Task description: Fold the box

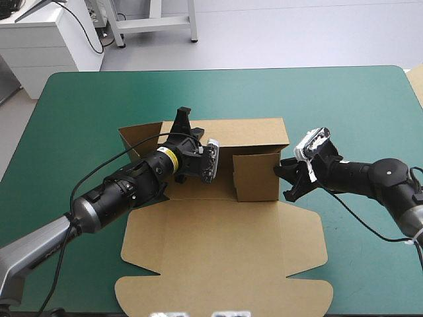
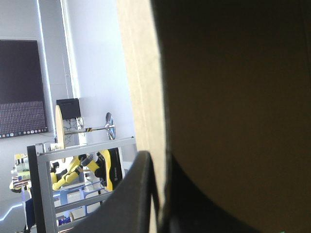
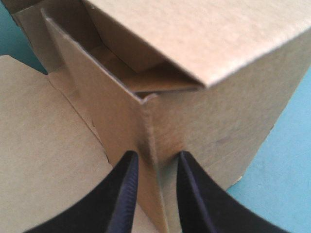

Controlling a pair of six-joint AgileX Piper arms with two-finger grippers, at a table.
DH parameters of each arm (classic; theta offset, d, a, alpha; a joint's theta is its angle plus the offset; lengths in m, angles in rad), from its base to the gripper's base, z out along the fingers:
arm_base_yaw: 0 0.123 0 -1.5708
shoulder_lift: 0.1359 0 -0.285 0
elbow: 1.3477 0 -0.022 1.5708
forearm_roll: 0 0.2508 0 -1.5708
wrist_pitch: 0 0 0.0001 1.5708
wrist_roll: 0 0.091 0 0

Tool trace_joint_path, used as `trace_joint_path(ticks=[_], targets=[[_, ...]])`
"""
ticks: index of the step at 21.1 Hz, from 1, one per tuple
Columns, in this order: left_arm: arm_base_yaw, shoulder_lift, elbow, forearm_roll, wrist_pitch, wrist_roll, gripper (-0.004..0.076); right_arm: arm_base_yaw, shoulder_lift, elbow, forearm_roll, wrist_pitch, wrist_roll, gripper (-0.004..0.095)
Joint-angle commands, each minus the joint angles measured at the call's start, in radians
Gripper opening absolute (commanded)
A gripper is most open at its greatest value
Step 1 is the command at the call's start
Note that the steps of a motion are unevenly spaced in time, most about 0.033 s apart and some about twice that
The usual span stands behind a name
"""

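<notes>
While the brown box [image 1: 258, 135] stands mid-table, far walls raised and lid flat toward the near edge, your left gripper [image 1: 183, 113] pinches its far wall and your right gripper [image 3: 156, 158] straddles the right-hand corner. Tuck squarely and avoid creasing.

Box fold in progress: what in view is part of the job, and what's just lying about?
Job:
box, walls partly raised
left gripper, shut on its back wall
right gripper, part open at its right wall

Lying about:
pale board edge at the right edge of the table, untouched
</notes>
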Motion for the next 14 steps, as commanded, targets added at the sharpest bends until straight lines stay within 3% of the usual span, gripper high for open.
trace_joint_path(ticks=[1,14], targets=[[-0.01,0.0,0.0,-0.046,0.018,-0.007,-0.0008,-0.002,-0.03,-0.029,0.082,0.094,-0.013,0.026],[-0.01,0.0,0.0,-0.046,0.036,-0.005,-0.0008,-0.002,-0.091,-0.112,-0.024,0.244,0.055,0.026]])
